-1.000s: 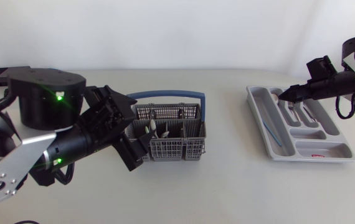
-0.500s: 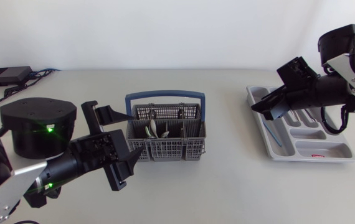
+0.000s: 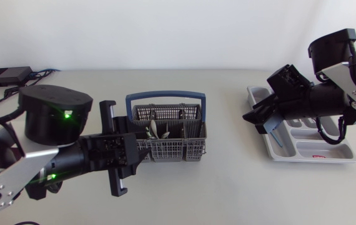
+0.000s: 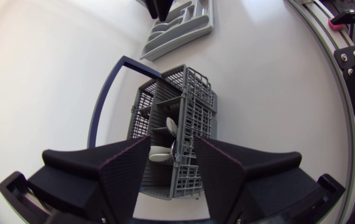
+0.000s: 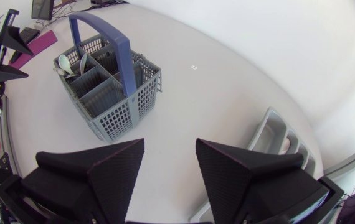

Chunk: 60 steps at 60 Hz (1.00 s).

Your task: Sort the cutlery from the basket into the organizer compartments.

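- The left gripper (image 4: 172,163) is held wide apart with nothing between its fingers. In the head view it (image 3: 131,155) is seen just beside the basket's left wall, and contact cannot be made out.
- The step in hand is judged to be a pick from the basket (image 4: 193,106): the open fingers are aimed at it, and nothing is gripped yet.
- The basket (image 3: 168,150) is a grey mesh box split into compartments, and it stands upright near the middle of the table. Its blue handle (image 3: 165,95) is raised along the far side.
- Pale spoons (image 4: 162,151) stand bowl-up in a compartment straight ahead of the left gripper, leaning against one another (image 3: 155,130). Whether there are further pieces in the back row, and of what kind, cannot be told.
- The next move is judged to call for the fingertips to be lowered into that compartment and closed on a single spoon. The mesh walls must be cleared and the neighbouring spoon left behind.
- The right gripper (image 5: 170,165) is also spread wide and carries nothing. It (image 3: 259,117) hangs over the organizer's end nearest the basket.
- The organizer (image 3: 337,156) is a grey tray of long compartments, set well apart from the basket at the table's right. A thin blue item (image 3: 278,136) lies in one long slot, and some cutlery seems to lie in the slots beside it, partly hidden by the arm.
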Tool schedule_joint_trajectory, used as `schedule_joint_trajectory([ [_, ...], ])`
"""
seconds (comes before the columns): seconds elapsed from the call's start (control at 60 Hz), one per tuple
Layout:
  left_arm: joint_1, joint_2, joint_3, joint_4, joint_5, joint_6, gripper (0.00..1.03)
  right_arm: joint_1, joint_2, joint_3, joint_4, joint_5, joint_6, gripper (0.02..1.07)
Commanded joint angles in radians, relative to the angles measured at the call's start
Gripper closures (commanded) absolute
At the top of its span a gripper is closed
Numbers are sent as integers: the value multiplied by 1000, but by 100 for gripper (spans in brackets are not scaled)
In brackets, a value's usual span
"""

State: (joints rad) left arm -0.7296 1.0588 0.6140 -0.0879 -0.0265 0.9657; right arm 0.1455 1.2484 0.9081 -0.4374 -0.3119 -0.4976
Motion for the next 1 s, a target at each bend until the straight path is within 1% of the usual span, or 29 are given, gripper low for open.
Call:
schedule_joint_trajectory([
  [0.0, 1, 46, 33, -12, 10, 27, 61, 9, -18, -35, -4, 7, 19, 46],
  [0.167, 12, 102, 52, -9, 10, 31, 61, 11, -27, -37, -6, 5, 19, 46],
  [0.233, 19, 132, 59, -6, 8, 33, 64, 14, -33, -37, -9, 5, 21, 46],
  [0.4, 35, 171, 75, 11, 8, 41, 64, 35, -53, -41, -18, 5, 36, 46],
  [0.45, 41, 182, 79, 16, 8, 44, 67, 43, -58, -46, -18, 5, 37, 46],
  [0.633, 59, 228, 93, 33, 8, 54, 70, 55, -67, -51, -21, 5, 45, 46],
  [0.7, 59, 242, 95, 37, 10, 59, 75, 57, -72, -55, -21, 5, 45, 46],
  [0.783, 67, 259, 99, 48, 8, 62, 77, 58, -73, -58, -21, 5, 45, 46],
  [0.983, 87, 287, 118, 60, 8, 67, 79, 62, -83, -63, -27, 7, 45, 46],
])
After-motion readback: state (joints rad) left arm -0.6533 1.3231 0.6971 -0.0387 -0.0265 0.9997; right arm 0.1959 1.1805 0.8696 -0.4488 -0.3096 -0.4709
